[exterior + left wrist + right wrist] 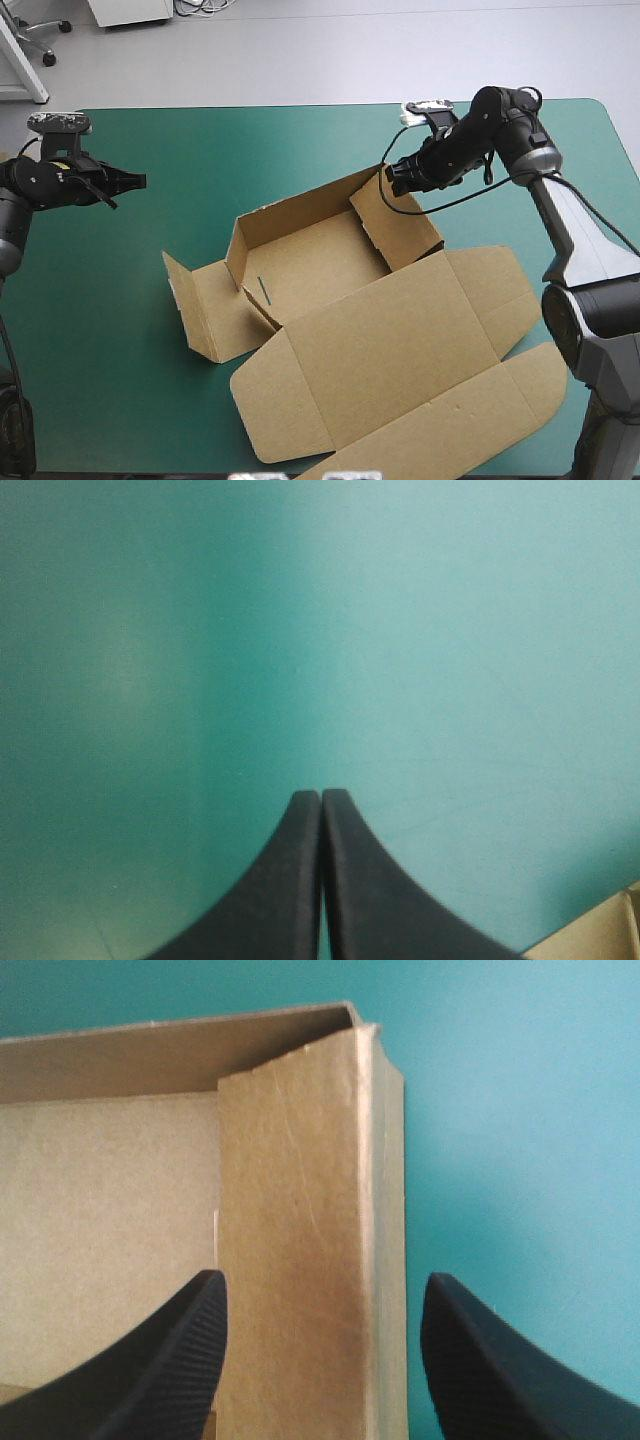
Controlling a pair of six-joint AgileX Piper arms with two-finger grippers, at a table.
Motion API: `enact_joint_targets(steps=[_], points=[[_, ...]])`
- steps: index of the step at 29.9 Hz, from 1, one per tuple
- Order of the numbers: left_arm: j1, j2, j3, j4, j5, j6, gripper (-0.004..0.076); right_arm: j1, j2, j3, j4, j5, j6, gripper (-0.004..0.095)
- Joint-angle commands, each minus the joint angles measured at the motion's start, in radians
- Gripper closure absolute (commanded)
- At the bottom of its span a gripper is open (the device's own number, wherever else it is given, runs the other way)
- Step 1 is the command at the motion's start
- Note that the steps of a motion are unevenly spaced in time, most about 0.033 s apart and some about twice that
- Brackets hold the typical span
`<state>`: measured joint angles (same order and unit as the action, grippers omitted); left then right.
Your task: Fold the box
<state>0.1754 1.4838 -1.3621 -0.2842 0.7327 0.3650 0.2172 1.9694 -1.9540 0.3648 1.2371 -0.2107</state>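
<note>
The brown box (340, 300) lies mid-table with its far and right walls raised, a left flap splayed out and the big lid flat toward the near edge. My right gripper (392, 178) hovers open at the box's far right corner. In the right wrist view the raised right wall (300, 1240) stands between its black fingers (170, 1360), with no contact visible. My left gripper (138, 181) is shut over bare teal-green cover, well left of the box. In the left wrist view its fingers (322, 810) meet in a point, with a corner of brown board (600, 935) beside them.
The teal-green table (120, 280) shows open cover to the left of the box and along the far edge. The flat lid (420, 390) reaches close to the near edge and the right arm's base.
</note>
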Motion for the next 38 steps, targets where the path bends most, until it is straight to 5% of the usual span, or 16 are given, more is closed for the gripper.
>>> enact_joint_targets(steps=[1,30,38], points=[[-0.002,-0.035,-0.035,-0.037,-0.038,0.005,0.0736,-0.001,-0.093,0.048,0.018,0.012,-0.001,0.0373],[-0.002,-0.035,-0.035,-0.036,-0.038,0.021,0.0736,-0.001,-0.054,0.132,0.005,-0.002,-0.013,0.0374],[-0.002,-0.035,-0.035,-0.036,-0.038,0.021,0.0736,-0.001,-0.044,0.132,0.009,-0.011,-0.015,0.0497]])
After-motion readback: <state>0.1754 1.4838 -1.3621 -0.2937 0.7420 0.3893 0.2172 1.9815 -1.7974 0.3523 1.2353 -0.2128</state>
